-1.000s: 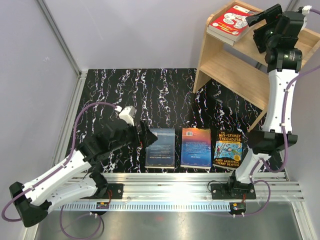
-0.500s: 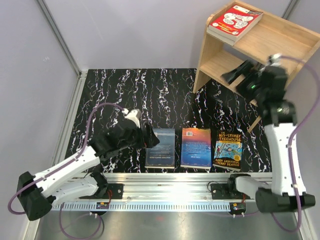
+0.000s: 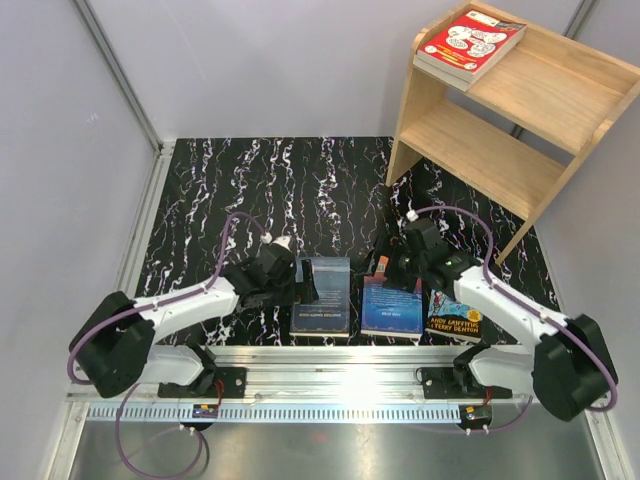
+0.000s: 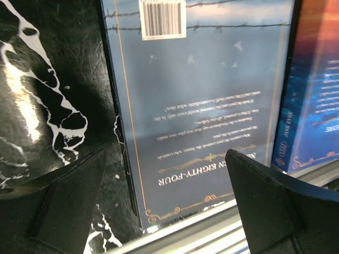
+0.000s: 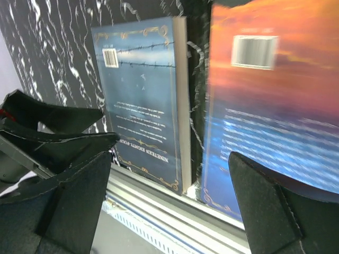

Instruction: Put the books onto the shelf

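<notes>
Hanging low over the table [image 3: 220,180], both grippers stand wide open with nothing between their fingers. Whether any fingertip touches the table cannot be told.

The left gripper [image 3: 303,284] sits at the left edge of the grey book [image 3: 322,295]. In its wrist view that book lies flat beneath the gap, back cover up. The book's left edge is just beside the left finger [image 4: 69,196], and its right part runs under the right finger. Just right of this gripper, past the grey book, lies the orange book [image 4: 312,95], with a narrow strip of table between the two.

The right gripper [image 3: 385,268] hangs over the far end of the orange book. In its wrist view the strip between the two books lies below the open jaws. The grey book is on its left and the orange book on its right, under the right finger [image 5: 270,206].

Further right of this gripper, partly covered by the right arm, lies the Treehouse book [image 3: 455,312]. All three books lie flat in a row, their near ends at the rail [image 3: 340,360].

Well beyond the right gripper, up and to its right, stands the shelf [image 3: 480,150]. The red book [image 3: 470,42] lies flat on its top board.
</notes>
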`<state>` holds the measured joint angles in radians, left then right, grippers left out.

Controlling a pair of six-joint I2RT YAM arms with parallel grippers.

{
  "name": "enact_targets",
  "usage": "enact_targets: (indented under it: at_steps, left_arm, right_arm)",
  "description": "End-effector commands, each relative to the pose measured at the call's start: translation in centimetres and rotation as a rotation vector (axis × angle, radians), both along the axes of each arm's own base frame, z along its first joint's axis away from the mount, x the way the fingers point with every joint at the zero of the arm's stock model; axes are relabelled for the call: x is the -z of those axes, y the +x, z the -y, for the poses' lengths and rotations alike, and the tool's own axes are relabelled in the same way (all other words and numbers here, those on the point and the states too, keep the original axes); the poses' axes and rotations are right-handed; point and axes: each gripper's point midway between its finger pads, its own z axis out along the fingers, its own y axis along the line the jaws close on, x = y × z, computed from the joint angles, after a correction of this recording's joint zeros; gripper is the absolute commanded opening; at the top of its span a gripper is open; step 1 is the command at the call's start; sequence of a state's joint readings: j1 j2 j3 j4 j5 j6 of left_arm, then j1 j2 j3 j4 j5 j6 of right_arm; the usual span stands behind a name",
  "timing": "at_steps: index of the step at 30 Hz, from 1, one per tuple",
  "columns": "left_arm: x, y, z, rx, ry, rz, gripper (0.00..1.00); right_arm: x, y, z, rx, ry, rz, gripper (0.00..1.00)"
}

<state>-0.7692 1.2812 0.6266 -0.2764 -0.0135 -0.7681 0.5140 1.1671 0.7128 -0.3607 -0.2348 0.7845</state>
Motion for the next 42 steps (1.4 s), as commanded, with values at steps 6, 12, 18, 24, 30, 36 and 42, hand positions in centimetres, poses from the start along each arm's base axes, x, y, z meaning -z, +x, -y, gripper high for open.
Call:
enact_targets:
  at_steps: [6, 12, 18, 24, 30, 36, 42]
  left_arm:
    - [0.6, 0.7, 1.4, 0.009, -0.083, 0.008, 0.99]
    - [1.3, 0.8, 1.5, 0.019, -0.097, 0.003, 0.99]
    - [1.8, 0.9, 1.4, 0.014, -0.137, 0.002, 0.99]
    - [1.8, 1.1, 1.5, 0.027, -0.215, 0.005, 0.96]
    - [2.0, 1.1, 1.6, 0.043, -0.239, -0.006, 0.94]
    - [2.1, 1.1, 1.8, 0.054, -0.256, -0.006, 0.93]
    - [2.1, 1.2, 1.9, 0.059, -0.269, -0.006, 0.93]
  right_arm:
    - [0.7, 2.2, -5.8, -0.102, 0.215, 0.071, 1.0]
    - [4.0, 1.9, -7.0, -0.113, 0.187, 0.009, 1.0]
    - [6.3, 1.2, -8.9, -0.143, 0.185, -0.032, 0.98]
    - [8.5, 0.4, -11.4, -0.181, 0.169, -0.073, 0.96]
    - [8.2, -0.4, -12.9, -0.18, 0.211, -0.076, 0.86]
    - [4.5, 0.0, -13.3, -0.184, 0.238, -0.025, 0.86]
    - [1.8, 0.2, -14.5, -0.204, 0.28, 0.01, 0.86]
